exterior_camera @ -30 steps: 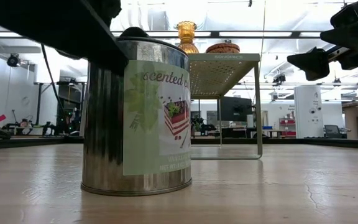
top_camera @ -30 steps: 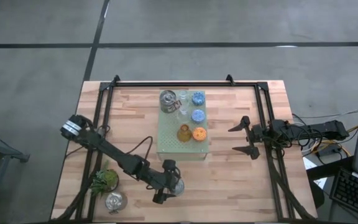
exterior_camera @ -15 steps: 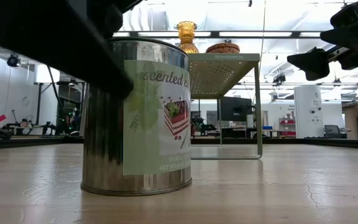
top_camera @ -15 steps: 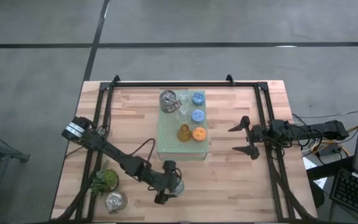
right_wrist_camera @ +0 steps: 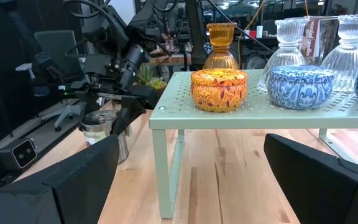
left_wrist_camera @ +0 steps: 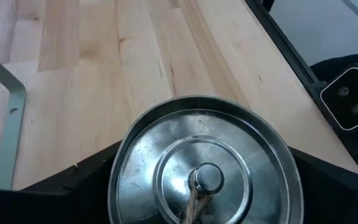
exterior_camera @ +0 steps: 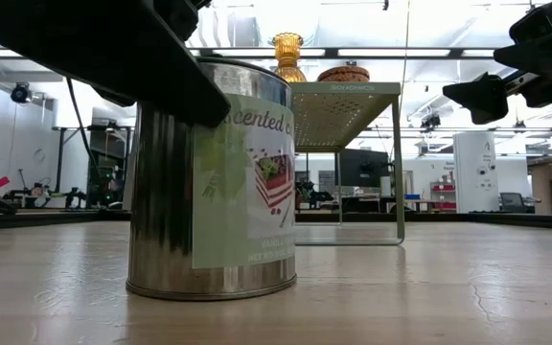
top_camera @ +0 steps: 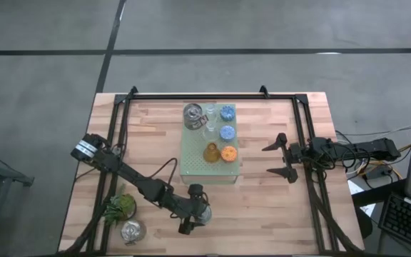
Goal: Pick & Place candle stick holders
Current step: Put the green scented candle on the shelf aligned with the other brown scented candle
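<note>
A shiny silver holder (top_camera: 202,212) with a paper label (exterior_camera: 247,182) stands upright on its base near the table's front edge. My left gripper (top_camera: 195,212) is shut on it. A second silver holder (top_camera: 131,230) stands at the front left. On the pale green board (top_camera: 209,170) stand a third silver holder (top_camera: 193,113), two blue (top_camera: 227,112), one orange (top_camera: 228,153), one amber (top_camera: 211,151) and two clear glass holders (top_camera: 209,111). My right gripper (top_camera: 285,158) is open and empty, right of the board. My left gripper pinches the silver holder's round wall (left_wrist_camera: 118,163) between its two fingers, one on each opposite side, high on the wall. The fingers (exterior_camera: 166,72) come slanting down from the table's left. The holder stands upright with its base (exterior_camera: 209,287) on the table.
A leafy green sprig (top_camera: 120,207) lies at the front left beside the second silver holder. A black rail frame (top_camera: 302,143) runs along the table's sides and back. The board stands on thin legs (right_wrist_camera: 160,180). Bare wood lies between board and front edge.
My left gripper has shifted a little at the silver holder: the finger in front of it in the low view has come farther across the holder's upper wall. The holder stays upright on the table.
</note>
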